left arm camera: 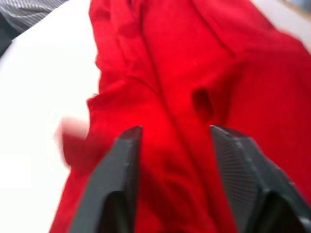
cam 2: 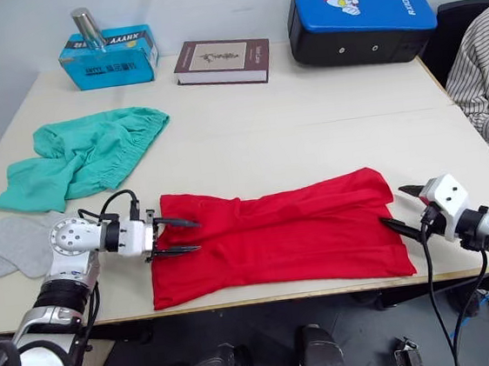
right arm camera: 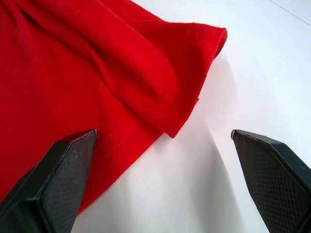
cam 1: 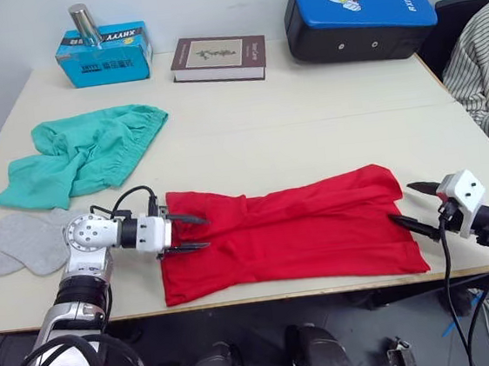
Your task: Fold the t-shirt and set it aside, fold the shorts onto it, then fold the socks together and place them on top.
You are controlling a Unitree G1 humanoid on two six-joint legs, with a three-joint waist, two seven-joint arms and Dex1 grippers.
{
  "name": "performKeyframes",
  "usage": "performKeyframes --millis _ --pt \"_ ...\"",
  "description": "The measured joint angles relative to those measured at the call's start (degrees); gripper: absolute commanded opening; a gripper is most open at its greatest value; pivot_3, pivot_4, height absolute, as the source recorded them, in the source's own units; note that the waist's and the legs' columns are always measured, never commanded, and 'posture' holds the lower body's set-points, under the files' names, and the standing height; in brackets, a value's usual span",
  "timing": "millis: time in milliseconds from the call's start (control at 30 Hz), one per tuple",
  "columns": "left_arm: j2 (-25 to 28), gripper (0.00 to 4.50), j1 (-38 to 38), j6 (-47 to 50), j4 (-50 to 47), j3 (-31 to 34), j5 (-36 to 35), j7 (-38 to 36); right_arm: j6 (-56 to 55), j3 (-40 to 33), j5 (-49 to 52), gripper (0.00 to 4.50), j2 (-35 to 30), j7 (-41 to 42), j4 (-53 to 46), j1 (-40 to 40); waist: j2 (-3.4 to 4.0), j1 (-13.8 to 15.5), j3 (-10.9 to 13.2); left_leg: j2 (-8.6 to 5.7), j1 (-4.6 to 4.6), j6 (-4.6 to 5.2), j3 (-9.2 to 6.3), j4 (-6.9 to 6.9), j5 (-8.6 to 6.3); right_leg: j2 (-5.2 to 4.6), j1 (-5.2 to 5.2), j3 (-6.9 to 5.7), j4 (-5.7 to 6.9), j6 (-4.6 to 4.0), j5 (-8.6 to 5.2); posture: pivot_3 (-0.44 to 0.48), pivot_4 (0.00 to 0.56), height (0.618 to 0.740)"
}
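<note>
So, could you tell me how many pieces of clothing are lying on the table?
4: red t-shirt front centre, green shorts back left, two grey socks overlapping at the left edge.

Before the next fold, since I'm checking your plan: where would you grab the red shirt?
Probably at its two short ends, one gripper from each side. The t-shirt lies flat in a long band, with the left gripper and right gripper open at those ends.
</note>
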Motion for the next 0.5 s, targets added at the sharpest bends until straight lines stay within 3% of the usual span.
performKeyframes --millis 133,233,300,500 --pt "2.85 4.49 7.27 13.27 -14.42 3.92 -4.35 5.17 0.12 -0.79 0.19 4.50 0.00 -0.16 -0.76 1.18 0.00 -0.03 0.00 0.01 0.02 -0.01 -0.01 0.00 -0.01 -0.03 0.03 0.05 -0.13 0.00 0.00 0.000 0.150 0.740" --pt "3.87 4.49 13.60 22.07 -24.51 6.73 -6.79 10.62 0.33 -1.29 0.53 4.50 0.00 -0.51 -1.35 2.19 0.00 0.10 0.00 0.02 0.07 -0.01 -0.02 -0.01 -0.05 -0.10 0.09 0.07 -0.18 -0.01 -0.01 0.000 0.150 0.740" --pt "3.13 4.49 17.33 29.24 -29.73 9.45 -7.58 18.14 0.79 -1.34 0.69 4.50 0.00 -0.84 -1.95 2.62 0.00 0.12 0.00 0.02 0.07 -0.01 -0.04 -0.01 -0.06 -0.16 0.10 0.08 -0.20 -0.01 -0.01 0.000 0.150 0.740" --pt "0.96 4.49 20.47 53.58 -36.90 16.10 -11.58 37.93 1.40 -1.32 0.68 4.50 0.21 -1.29 -2.98 2.76 0.00 0.08 0.00 0.02 0.09 -0.03 -0.04 -0.04 -0.07 -0.29 0.11 0.07 -0.19 -0.01 -0.01 0.000 0.150 0.740"
